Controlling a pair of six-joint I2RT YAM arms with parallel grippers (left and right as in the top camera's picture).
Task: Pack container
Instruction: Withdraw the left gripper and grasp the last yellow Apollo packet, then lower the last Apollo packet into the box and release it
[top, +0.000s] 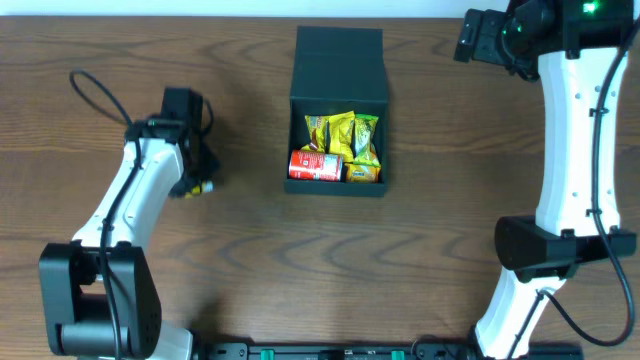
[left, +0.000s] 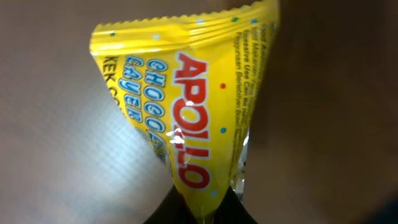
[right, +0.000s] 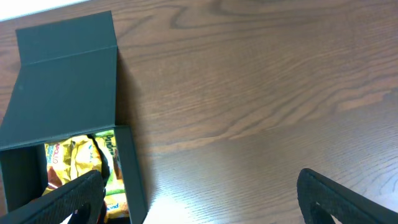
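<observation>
The dark teal-green container (top: 338, 62) stands open at the table's middle, its flap lid laid back. Inside lie yellow snack packets (top: 343, 135) and a small red can (top: 314, 166). It also shows at the left of the right wrist view (right: 68, 81). My left gripper (top: 196, 186) is to the container's left, shut on a yellow Apollo snack packet (left: 186, 106) that fills the left wrist view. My right gripper (right: 199, 199) is open and empty, high at the far right, over bare table beside the container.
The wooden table (top: 420, 240) spreads around the container. The right arm's white links (top: 575, 150) stand along the right side, and the left arm's base (top: 95, 300) sits at the front left.
</observation>
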